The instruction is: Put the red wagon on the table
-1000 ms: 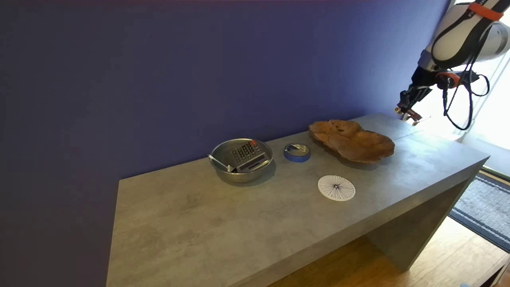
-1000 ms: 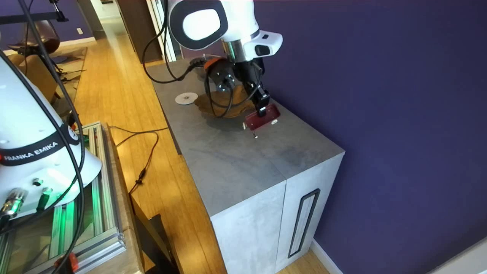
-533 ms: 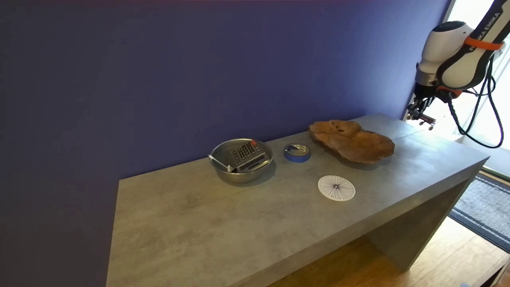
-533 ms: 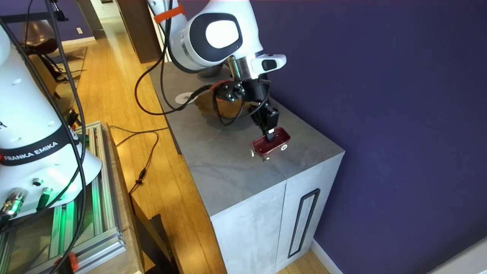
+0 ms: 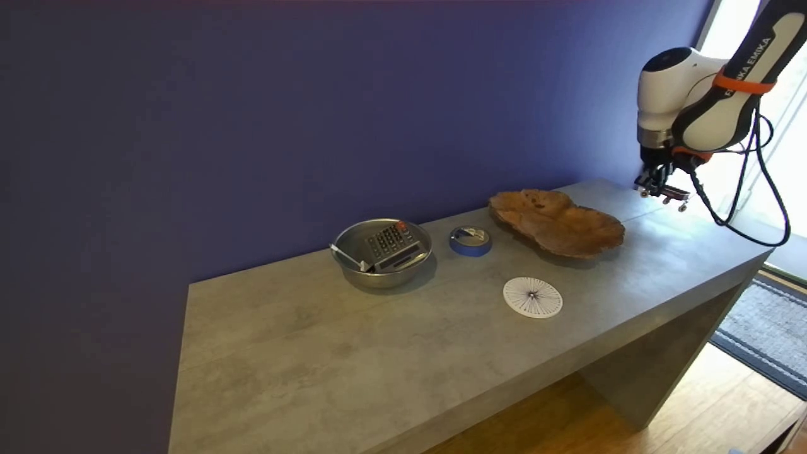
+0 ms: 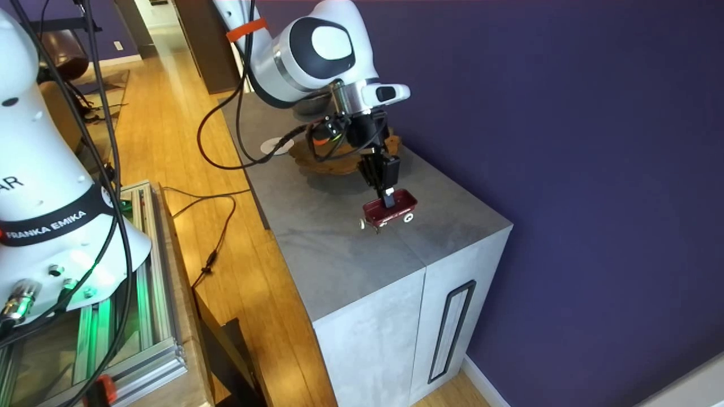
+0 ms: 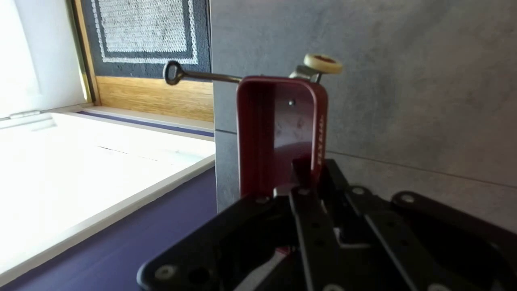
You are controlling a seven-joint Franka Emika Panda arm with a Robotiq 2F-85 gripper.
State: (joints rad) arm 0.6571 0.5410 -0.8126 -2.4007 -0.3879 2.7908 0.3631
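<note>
The red wagon is a small dark-red open toy with pale wheels and a thin metal handle. It is nearly level in the air above the end of the grey table, past the wooden dish. My gripper is shut on one side wall of the wagon, one finger inside and one outside. In the wrist view the fingers pinch the wagon's right wall, and the wagon's tray is empty. The wagon also shows above the table's far right end in an exterior view.
A brown wooden dish lies near the purple wall. A blue ring, a metal bowl holding a calculator, and a white disc are on the table. The table's end edge is close to the wagon.
The gripper has come down with the wagon, which went from tilted to nearly level. In the last half second it has shifted slightly back toward the wooden dish. It is held throughout.
</note>
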